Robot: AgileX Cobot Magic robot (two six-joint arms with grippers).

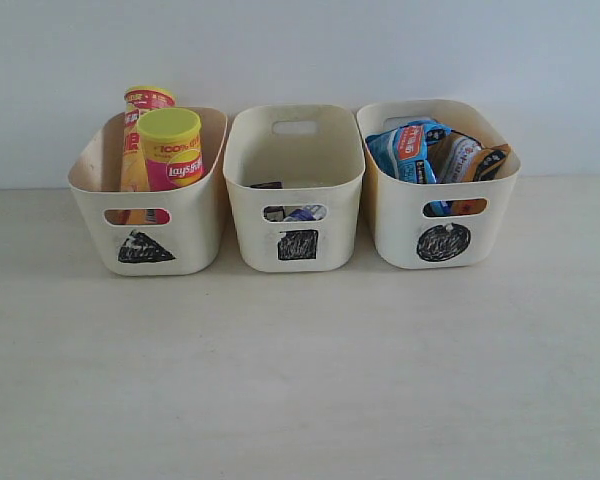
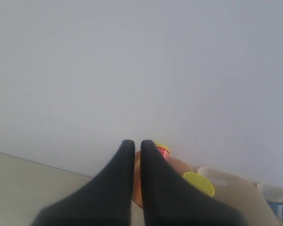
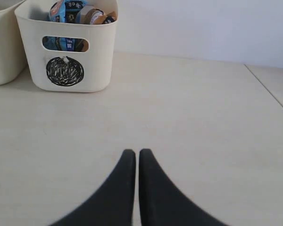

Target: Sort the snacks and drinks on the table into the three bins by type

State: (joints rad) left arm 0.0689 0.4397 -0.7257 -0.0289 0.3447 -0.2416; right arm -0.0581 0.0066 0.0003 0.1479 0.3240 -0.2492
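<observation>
Exterior frontal, raised; right wrist low, both showing circle bin

We record the triangle bin, square bin and circle bin, at twelve o'clock on the table: smooth cream plastic, faint sheen.
Table: pale wood-grain top, matt.
Pink tube: glossy printed wrap; yellow lid in plastic.
Blue bag, orange bag: crinkled shiny film.
Left gripper, right gripper: matt black.

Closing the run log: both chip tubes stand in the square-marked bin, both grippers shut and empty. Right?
No. The pink tube and the yellow-orange tube stand in the triangle-marked bin, not the square-marked bin; the exterior view shows it. The left gripper and right gripper are shut and empty, as stated.
</observation>
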